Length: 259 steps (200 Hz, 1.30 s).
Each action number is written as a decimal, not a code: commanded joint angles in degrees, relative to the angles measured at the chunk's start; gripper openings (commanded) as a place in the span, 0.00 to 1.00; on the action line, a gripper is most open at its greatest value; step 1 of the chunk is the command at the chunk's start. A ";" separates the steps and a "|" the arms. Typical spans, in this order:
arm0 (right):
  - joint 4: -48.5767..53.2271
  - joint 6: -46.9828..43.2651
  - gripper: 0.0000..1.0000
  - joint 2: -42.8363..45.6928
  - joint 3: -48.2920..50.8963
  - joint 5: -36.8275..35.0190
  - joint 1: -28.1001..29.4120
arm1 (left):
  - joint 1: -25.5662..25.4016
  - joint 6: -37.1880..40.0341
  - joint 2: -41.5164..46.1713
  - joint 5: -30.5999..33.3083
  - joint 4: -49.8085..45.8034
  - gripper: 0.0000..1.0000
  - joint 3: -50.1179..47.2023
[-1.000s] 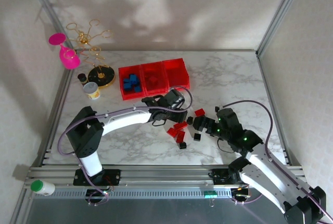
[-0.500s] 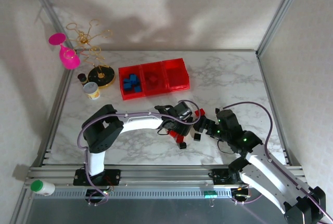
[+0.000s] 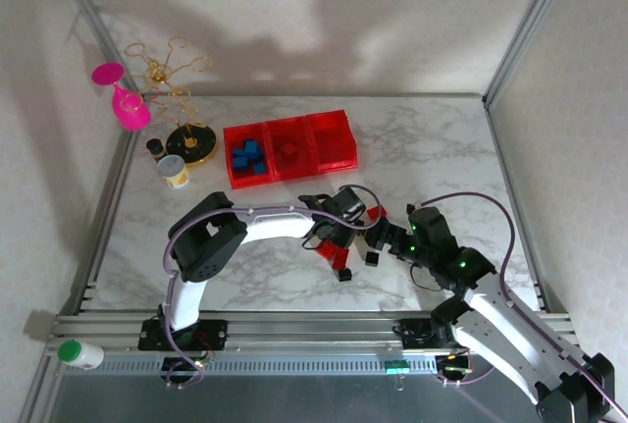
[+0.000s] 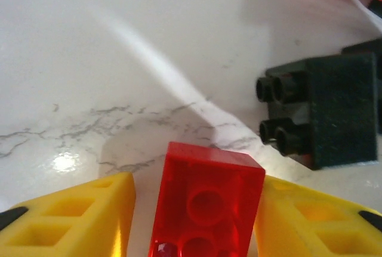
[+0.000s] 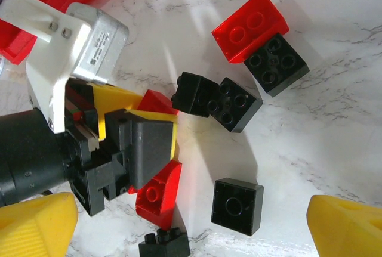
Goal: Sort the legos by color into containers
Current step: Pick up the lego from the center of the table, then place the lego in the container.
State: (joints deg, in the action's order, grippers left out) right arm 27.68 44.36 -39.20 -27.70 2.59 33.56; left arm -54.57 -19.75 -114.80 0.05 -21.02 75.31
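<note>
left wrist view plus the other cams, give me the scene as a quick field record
left gripper: fingers either side of a red brick, slight gap on one side, grip unclear
right gripper: open, over loose bricks
loose on table: black bricks, red bricks
bins: blue bricks in the leftmost, seen from the top view

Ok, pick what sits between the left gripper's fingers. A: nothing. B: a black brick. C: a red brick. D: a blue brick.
C: the left wrist view shows a red brick between the yellow fingers of the left gripper, with the black brick lying apart from them.
</note>
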 commanded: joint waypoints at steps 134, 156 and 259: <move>-5.13 -2.60 0.99 -4.09 -3.14 0.59 -0.34 | 5.62 -4.70 10.19 4.20 -0.88 0.30 -3.88; -6.92 -2.87 0.99 -5.22 -3.67 1.09 -0.34 | 7.50 -5.98 12.75 4.25 -0.72 0.29 -4.42; -18.87 -4.28 0.99 -16.22 -8.25 3.96 -0.34 | 21.96 -8.03 1.03 14.48 -2.74 0.29 17.93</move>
State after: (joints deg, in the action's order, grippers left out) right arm 11.94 41.54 -54.37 -33.65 5.76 33.52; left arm -34.61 -26.44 -109.65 10.17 -22.76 88.05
